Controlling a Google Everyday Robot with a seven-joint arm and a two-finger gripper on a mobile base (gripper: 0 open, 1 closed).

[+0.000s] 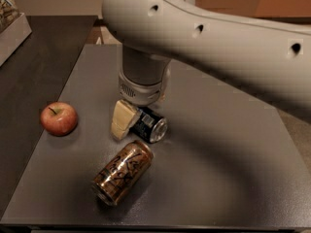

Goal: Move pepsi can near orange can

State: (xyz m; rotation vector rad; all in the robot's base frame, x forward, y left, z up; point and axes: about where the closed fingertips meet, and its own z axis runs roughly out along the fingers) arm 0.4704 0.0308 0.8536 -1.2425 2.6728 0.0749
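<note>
The pepsi can (151,125), small and dark with a shiny silver end facing right, lies on its side on the grey table (223,178). My gripper (130,123) hangs from the thick white arm and is down at table level, right against the can's left side. The far side of the can is hidden. The orange can (122,172), coppery brown with dark script lettering, lies on its side just in front of the pepsi can, a small gap away.
A red apple (59,118) sits at the left of the table. A pale box (10,30) stands at the far left on a dark surface. The white arm (218,38) spans the upper right of the view.
</note>
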